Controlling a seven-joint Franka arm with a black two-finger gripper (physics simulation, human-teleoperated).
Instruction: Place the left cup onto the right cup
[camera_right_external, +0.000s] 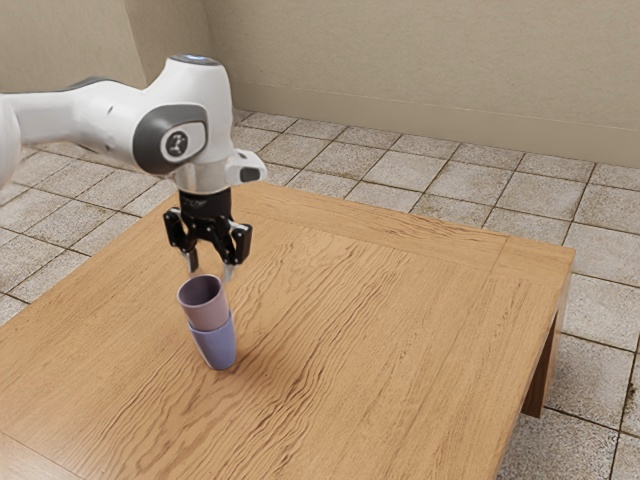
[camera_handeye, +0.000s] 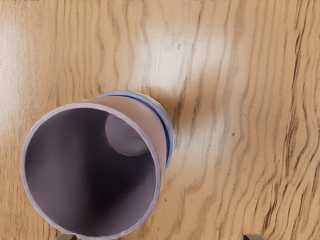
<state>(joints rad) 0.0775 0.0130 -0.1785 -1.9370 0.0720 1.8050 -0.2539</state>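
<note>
Look to the exterior view's left: the arm reaches in, and its gripper (camera_right_external: 210, 270) hangs just above the stacked cups, fingers spread and gripping nothing. Below it you see the mauve cup (camera_right_external: 202, 302) nested in the blue cup (camera_right_external: 216, 346), leaning slightly, both standing on the wooden table (camera_right_external: 400, 330).

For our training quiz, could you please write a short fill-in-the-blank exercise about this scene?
The lower cup, which holds the mauve cup, is coloured ____.
The table under both cups is made of ____.
The gripper hangs above the stacked cups with its fingers ____.
Missing words: blue; wood; open.
</note>
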